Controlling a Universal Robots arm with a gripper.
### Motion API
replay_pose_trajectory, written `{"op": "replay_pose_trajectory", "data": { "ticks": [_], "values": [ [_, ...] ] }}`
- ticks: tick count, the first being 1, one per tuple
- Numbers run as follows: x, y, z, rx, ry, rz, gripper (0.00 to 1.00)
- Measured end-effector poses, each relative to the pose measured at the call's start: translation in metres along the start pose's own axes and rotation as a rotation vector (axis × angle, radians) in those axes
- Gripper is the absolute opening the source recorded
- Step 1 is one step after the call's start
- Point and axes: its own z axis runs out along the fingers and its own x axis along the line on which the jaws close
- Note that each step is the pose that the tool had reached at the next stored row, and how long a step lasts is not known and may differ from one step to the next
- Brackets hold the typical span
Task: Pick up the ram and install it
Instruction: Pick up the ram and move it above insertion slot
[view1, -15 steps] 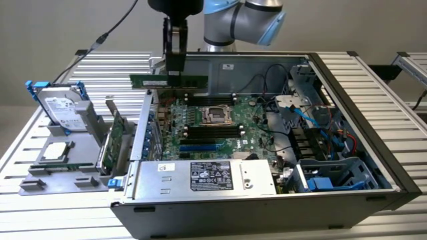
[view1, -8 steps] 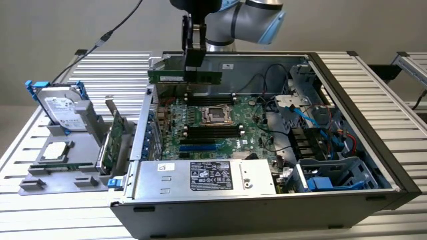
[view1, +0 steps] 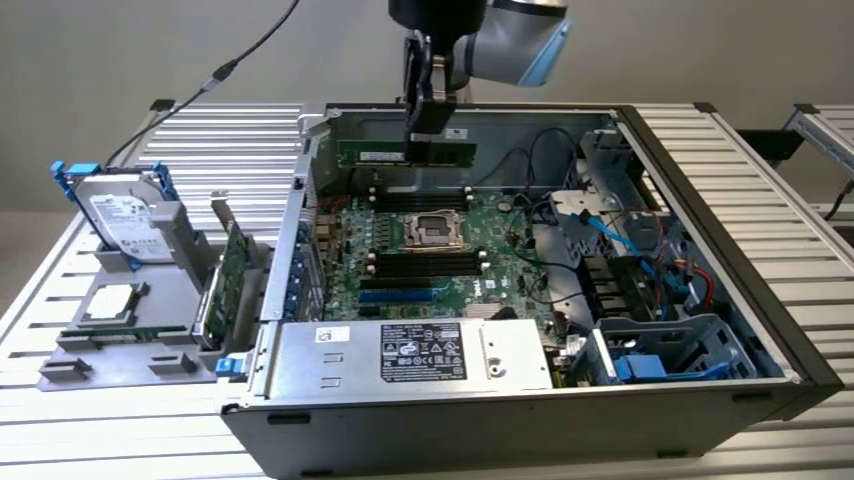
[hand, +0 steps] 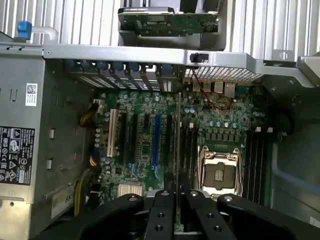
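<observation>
The ram (view1: 400, 154) hangs in the air inside the open computer case (view1: 747, 280), level along its length, above the far bank of memory slots (view1: 414, 193) and clear of the motherboard (view1: 427, 255); it is not seated in anything. The hand (view1: 430, 135) is clenched on it from above, pinching the stick near the middle of its upper edge, a hold that looks chosen to keep it balanced and to leave the lower contact edge free and facing the board. The arm comes straight down into the case, so the stick stands upright on edge rather than flat. From the wrist view the ram (hand: 178, 150) is seen edge-on as a thin line running out from between the dark fingers (hand: 165, 197) of the hand (hand: 178, 186), and there it lies parallel to the slots (hand: 190, 150) next to the processor socket (hand: 220, 172); this lining-up across the board is hard to judge from the exterior view. The exterior view gives the height instead, with a plain gap between stick and board. On the exterior view's left, outside the case, a hard drive (view1: 120, 215) and a green expansion card (view1: 234, 270) stand in holders on the slatted table (view1: 214, 130).
</observation>
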Motion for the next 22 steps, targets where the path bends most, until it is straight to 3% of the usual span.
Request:
{"op": "replay_pose_trajectory", "data": {
  "ticks": [7, 12, 15, 22],
  "values": [
    [-0.015, -0.0185, 0.0072, 0.0, -0.0007, 0.0, 0.14],
    [-0.029, -0.0251, 0.0105, 0.0027, -0.0011, 0.0, 0.14],
    [-0.036, -0.0267, 0.0122, 0.0102, -0.0007, 0.0, 0.14],
    [-0.04, -0.0276, 0.0176, 0.0297, 0.0001, 0.002, 0.14]
  ]
}}
